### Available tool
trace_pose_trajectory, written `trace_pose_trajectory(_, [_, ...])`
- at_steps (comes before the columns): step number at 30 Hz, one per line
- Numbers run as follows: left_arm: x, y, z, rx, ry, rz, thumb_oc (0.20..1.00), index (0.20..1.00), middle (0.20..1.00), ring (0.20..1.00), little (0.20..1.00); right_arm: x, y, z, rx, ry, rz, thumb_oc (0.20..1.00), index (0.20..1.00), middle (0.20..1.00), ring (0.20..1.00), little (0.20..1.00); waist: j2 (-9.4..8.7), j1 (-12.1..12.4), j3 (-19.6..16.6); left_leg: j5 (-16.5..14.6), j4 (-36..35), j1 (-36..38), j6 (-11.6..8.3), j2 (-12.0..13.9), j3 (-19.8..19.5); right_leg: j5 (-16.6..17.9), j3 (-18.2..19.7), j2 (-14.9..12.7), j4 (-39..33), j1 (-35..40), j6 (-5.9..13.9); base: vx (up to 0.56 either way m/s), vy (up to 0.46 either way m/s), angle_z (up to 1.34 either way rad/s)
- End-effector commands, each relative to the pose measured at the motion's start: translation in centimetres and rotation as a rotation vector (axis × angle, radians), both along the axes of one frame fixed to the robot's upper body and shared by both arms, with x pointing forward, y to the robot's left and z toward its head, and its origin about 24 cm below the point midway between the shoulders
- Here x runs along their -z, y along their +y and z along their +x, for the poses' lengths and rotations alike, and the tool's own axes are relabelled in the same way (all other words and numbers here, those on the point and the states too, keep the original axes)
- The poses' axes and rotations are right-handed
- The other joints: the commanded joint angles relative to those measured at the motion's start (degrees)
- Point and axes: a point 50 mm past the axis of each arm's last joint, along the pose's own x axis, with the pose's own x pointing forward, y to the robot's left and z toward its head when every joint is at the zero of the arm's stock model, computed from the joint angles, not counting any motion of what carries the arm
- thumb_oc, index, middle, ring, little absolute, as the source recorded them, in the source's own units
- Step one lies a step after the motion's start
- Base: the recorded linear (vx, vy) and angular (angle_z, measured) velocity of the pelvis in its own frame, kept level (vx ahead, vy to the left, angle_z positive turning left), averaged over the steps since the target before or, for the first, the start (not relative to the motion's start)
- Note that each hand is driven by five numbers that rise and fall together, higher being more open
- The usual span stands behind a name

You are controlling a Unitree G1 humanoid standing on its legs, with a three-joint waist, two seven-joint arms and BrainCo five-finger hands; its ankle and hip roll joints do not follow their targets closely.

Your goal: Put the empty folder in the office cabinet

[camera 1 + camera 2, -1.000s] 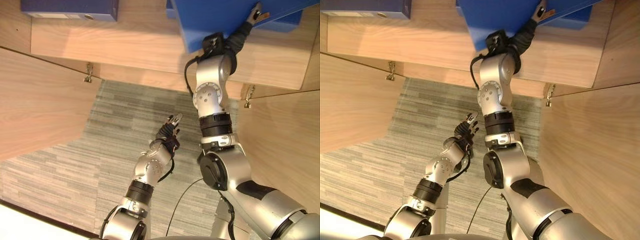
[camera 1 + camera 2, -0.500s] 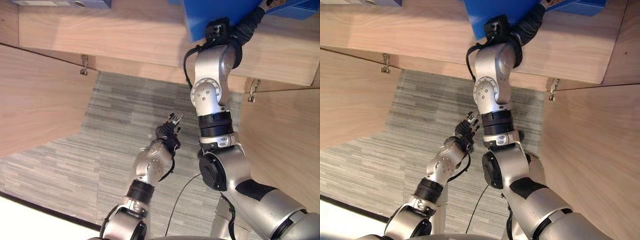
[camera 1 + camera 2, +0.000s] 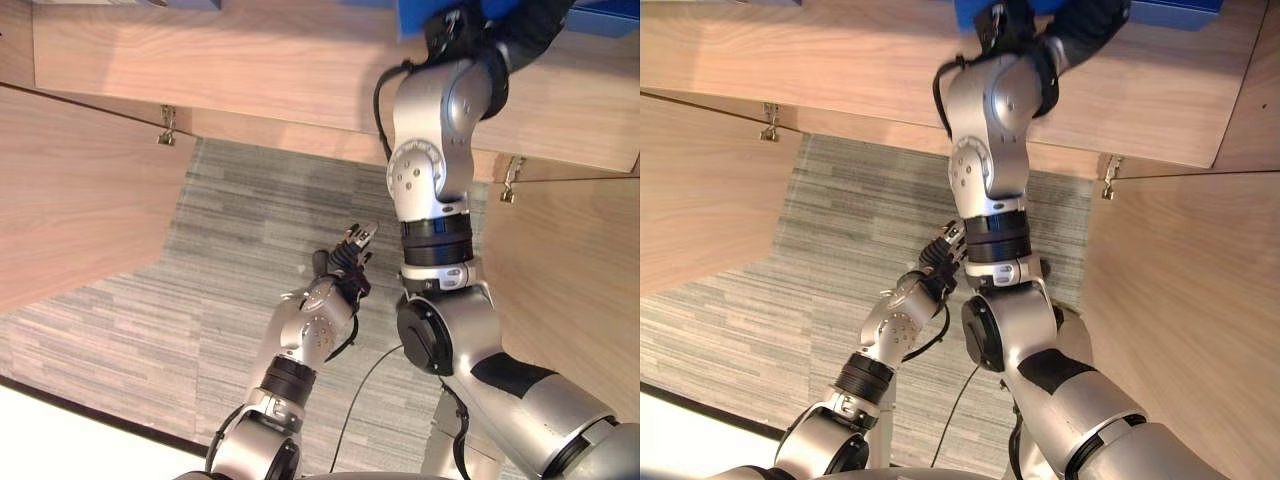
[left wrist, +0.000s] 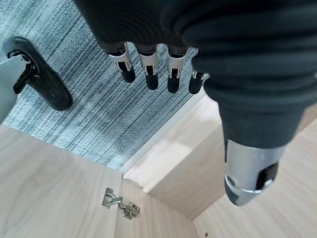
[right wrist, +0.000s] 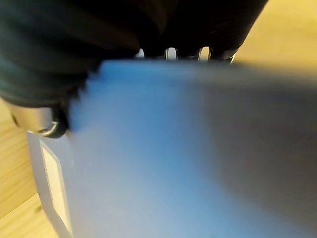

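The blue folder (image 5: 173,158) is held up at the cabinet's wooden shelf (image 3: 260,70), with just its lower corner (image 3: 410,12) in the left eye view. My right hand (image 5: 171,52) is shut on it, fingers over its far edge and thumb (image 5: 39,121) on the near face. The right arm stretches up past the top of the eye views. My left hand (image 3: 345,262) hangs low over the carpet, open and empty, its fingers (image 4: 148,69) relaxed.
Two cabinet doors stand swung open: one on the left (image 3: 80,190), one on the right (image 3: 570,270), each on a metal hinge (image 3: 167,125). Another blue folder (image 3: 1180,12) lies on the shelf at the right. Grey striped carpet (image 3: 230,260) lies below.
My right arm has reached farther up and in, carrying the folder; hand and most of the folder have passed out of the top of the eye views. The left hand barely moved.
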Motion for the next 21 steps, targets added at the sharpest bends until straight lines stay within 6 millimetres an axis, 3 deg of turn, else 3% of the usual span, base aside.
trace_pose_trajectory(1, [0.9, -4.4, -1.8, 0.173, 0.026, -0.111, 1.000, 1.000, 1.000, 1.000, 1.000, -6.1, 8.7, -9.6, -0.238, -0.385, -0.013, 0.200, 0.200, 0.200, 0.200, 0.200, 1.03, -1.8, -0.3, 1.5, -1.7, 4.3, -0.46, -1.5, -2.8, -0.7, 0.6, -0.2, -0.5, 4.9, 6.65, 0.00, 0.000, 0.00])
trace_pose_trajectory(6, [1.6, -4.4, -1.5, 0.178, 0.054, -0.112, 1.000, 1.000, 1.000, 1.000, 1.000, -5.7, 9.3, -9.5, -0.250, -0.358, -0.009, 0.200, 0.200, 0.200, 0.200, 0.200, 0.85, -2.3, -0.8, 1.7, -3.0, 5.9, -0.43, -1.4, -2.8, -0.1, 0.4, 0.0, -1.9, 6.2, 6.79, -0.01, 0.004, 0.00])
trace_pose_trajectory(7, [0.0, -6.0, -1.0, 0.154, 0.074, -0.143, 1.000, 1.000, 1.000, 1.000, 1.000, -5.3, 10.2, -9.6, -0.283, -0.327, -0.017, 0.200, 0.200, 0.200, 0.200, 0.200, 0.55, -3.0, -1.1, 2.1, -4.5, 7.1, -0.42, -1.3, -2.7, 0.4, 0.1, 0.5, -3.5, 7.4, 7.08, -0.04, 0.011, 0.01])
trace_pose_trajectory(9, [-1.2, -6.2, -0.2, 0.109, 0.100, -0.158, 1.000, 1.000, 1.000, 1.000, 1.000, -4.7, 10.7, -9.9, -0.304, -0.305, -0.011, 0.200, 0.200, 0.200, 0.200, 0.200, 0.67, -3.6, -1.1, 2.8, -7.3, 9.8, -0.44, -1.4, -2.6, 1.1, 0.0, 1.3, -5.8, 9.7, 7.33, -0.07, 0.050, 0.02])
trace_pose_trajectory(21, [0.5, -7.1, -0.2, 0.094, 0.282, -0.122, 1.000, 1.000, 1.000, 1.000, 1.000, -0.3, 11.9, -5.7, -0.357, -0.025, 0.020, 0.200, 0.200, 0.200, 0.200, 0.200, 2.55, -4.8, -2.5, 5.6, -18.4, 21.2, -0.99, -1.6, -2.7, 4.9, -2.4, 5.6, -18.2, 22.6, 8.44, -0.03, 0.026, -0.06])
